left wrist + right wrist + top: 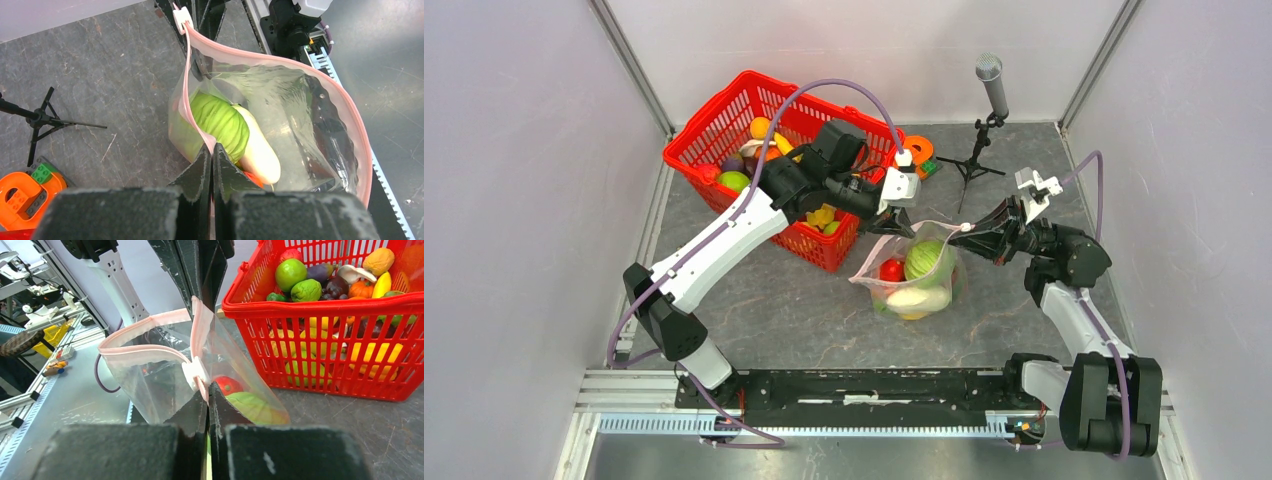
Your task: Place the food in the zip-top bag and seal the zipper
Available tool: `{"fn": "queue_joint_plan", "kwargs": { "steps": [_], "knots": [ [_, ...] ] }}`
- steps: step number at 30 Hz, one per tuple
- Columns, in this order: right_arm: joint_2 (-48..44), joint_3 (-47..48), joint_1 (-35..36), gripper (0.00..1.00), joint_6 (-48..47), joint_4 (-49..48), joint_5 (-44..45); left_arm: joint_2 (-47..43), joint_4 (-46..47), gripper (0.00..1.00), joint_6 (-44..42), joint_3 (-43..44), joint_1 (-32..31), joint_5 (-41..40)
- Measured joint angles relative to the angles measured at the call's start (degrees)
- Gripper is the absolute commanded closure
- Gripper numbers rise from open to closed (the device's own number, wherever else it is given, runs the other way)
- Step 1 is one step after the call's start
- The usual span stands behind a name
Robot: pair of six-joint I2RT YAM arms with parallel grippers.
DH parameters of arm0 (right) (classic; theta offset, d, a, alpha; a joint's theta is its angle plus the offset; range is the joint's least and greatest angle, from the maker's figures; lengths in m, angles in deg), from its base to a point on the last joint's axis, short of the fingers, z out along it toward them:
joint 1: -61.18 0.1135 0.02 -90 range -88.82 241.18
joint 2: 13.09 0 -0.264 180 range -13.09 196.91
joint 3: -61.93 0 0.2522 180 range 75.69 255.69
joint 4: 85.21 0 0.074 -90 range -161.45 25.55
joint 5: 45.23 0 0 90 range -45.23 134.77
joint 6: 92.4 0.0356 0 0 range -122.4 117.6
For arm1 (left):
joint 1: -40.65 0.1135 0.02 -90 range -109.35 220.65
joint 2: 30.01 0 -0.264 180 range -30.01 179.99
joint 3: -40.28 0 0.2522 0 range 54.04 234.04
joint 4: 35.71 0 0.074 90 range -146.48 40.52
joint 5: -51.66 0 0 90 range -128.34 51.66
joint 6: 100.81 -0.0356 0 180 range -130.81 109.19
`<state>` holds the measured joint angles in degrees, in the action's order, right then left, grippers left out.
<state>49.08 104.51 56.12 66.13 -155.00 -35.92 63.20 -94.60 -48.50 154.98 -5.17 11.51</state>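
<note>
The clear zip-top bag point(869, 276) hangs between my two grippers with its mouth open. Inside lie food pieces: a red one point(891, 269), a green one point(927, 261) and a white one point(918, 298). My left gripper point(894, 226) is shut on the back edge of the pink zipper point(185, 75), and in its wrist view the green point(222, 122) and white point(260, 150) food lies just below. My right gripper point(208, 397) is shut on one end of the zipper point(145, 326), right at the white slider point(196, 372). More food point(291, 274) fills the basket.
The red mesh basket point(714, 130) stands at the back left, under the left arm. A microphone on a small black tripod point(992, 82) stands at the back, with an orange toy point(919, 150) beside it. Grey walls close in both sides.
</note>
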Motion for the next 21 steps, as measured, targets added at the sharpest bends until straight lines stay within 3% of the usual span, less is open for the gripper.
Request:
{"fn": "queue_joint_plan", "kwargs": {
  "steps": [2,3,4,5,9,16,19,21],
  "knots": [
    [-0.3,0.0,0.1,1.0,0.3,0.0,0.0,0.0,0.0,0.86,0.1,0.0,0.0,-0.3],
    [-0.5,0.0,0.1,1.0,0.4,0.0,0.0,0.0,0.0,0.7,0.1,0.0,0.0,-0.6],
    [-0.9,0.0,0.1,1.0,0.6,0.0,0.1,-0.1,0.3,0.39,0.6,0.0,0.0,-1.5],
    [-1.1,0.0,0.1,1.0,0.7,0.0,0.2,-0.2,1.0,0.18,1.2,-0.1,0.0,-2.3],
    [-2.4,0.0,0.1,1.0,1.6,0.0,0.7,-2.8,6.6,0.06,6.5,-2.5,0.0,-6.8],
    [-5.4,0.0,0.1,1.0,-1.6,0.0,1.6,-11.3,21.3,0.06,19.1,-6.5,0.0,-11.2],
    [-9.2,0.0,0.1,1.0,-10.6,4.7,1.9,-11.4,25.2,0.06,24.1,-4.2,-0.8,-11.0],
    [-13.3,1.3,0.2,1.0,-24.0,18.0,2.8,-10.6,26.1,0.06,25.9,-2.8,-2.2,-11.1]
  ]
}}
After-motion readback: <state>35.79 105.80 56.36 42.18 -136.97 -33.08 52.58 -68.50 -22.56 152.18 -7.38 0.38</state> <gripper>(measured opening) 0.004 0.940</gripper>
